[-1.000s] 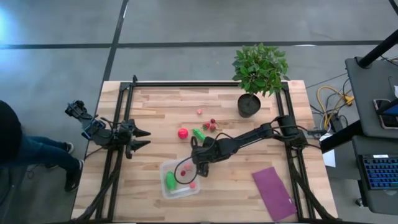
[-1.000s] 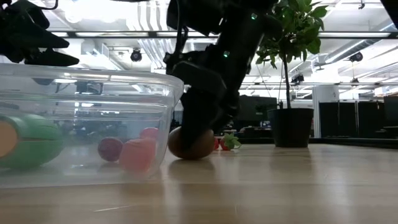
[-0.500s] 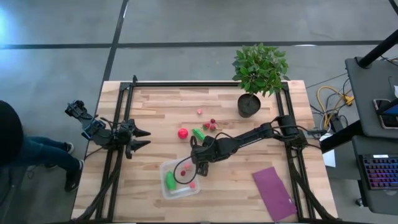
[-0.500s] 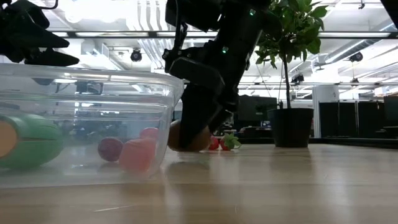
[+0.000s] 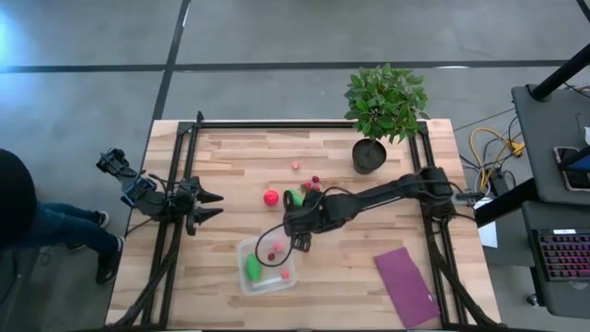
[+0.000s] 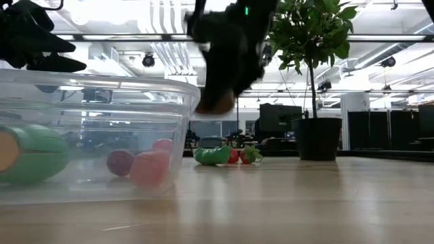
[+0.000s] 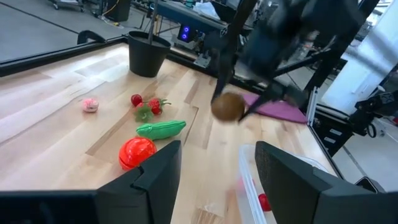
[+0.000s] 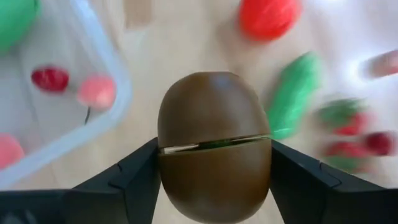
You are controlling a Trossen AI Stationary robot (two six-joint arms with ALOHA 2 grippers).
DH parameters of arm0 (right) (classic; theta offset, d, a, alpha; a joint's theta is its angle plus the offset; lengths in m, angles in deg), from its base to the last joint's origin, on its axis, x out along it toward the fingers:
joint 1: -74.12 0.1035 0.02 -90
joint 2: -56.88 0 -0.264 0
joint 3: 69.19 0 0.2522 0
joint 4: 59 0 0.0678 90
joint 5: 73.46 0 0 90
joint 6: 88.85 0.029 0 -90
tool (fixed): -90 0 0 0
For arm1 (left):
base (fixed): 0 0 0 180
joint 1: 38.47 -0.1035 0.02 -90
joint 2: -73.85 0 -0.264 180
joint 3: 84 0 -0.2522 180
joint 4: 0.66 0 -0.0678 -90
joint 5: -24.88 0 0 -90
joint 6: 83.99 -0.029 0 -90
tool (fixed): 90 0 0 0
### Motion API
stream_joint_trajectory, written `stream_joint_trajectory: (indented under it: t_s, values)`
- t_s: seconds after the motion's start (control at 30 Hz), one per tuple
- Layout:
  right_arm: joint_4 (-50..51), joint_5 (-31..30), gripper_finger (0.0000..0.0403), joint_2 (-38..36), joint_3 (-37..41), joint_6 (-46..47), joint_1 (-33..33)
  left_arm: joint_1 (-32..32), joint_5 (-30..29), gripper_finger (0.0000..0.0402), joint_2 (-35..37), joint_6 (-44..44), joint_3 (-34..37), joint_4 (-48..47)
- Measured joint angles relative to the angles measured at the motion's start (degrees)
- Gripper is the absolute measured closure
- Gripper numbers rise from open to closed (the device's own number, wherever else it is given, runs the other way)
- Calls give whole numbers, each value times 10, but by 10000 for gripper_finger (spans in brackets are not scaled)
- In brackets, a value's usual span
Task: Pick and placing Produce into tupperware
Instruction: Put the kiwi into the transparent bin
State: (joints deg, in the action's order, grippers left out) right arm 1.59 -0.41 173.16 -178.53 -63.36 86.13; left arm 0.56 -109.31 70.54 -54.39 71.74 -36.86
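My right gripper is shut on the brown oval and holds it in the air beside the clear tupperware, about level with its rim in the low view. The tupperware holds one green oblong piece and some small red and pink bits. On the table lie the red ball, the other green oblong piece, a few red bits and a pink bit. My left gripper waits open at the table's left edge. My right gripper pinches the brown oval between its two fingers, one on each side of its middle, level with the seam around it. The fingers come from above, slanting down. The oval is lifted clear of the table.
A potted plant stands at the far right. A flat purple cloth lies at the near right. Dark frame rails run along both sides of the table. A person stands beyond the left edge.
My right gripper has risen with the brown oval, which stood on the table beside the tupperware a second ago and now hangs clear, near the height of the box's rim. The gripper has closed further on it.
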Motion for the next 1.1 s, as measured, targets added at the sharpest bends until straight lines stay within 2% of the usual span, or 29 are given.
stream_joint_trajectory:
  t_s: [0.07,0.2,0.4,0.9,1.1]
  values:
    - [27,-24,157,-14,-26,0,0,0,0,210,0,0,0,0]
    - [53,-33,161,-35,-89,-1,0,0,0,210,0,0,0,0]
    - [29,10,150,-24,-189,-1,14,0,0,210,0,0,0,0]
    - [34,148,156,129,-294,57,61,0,0,210,0,0,0,0]
    - [64,151,149,194,-371,31,71,0,0,210,0,0,0,0]
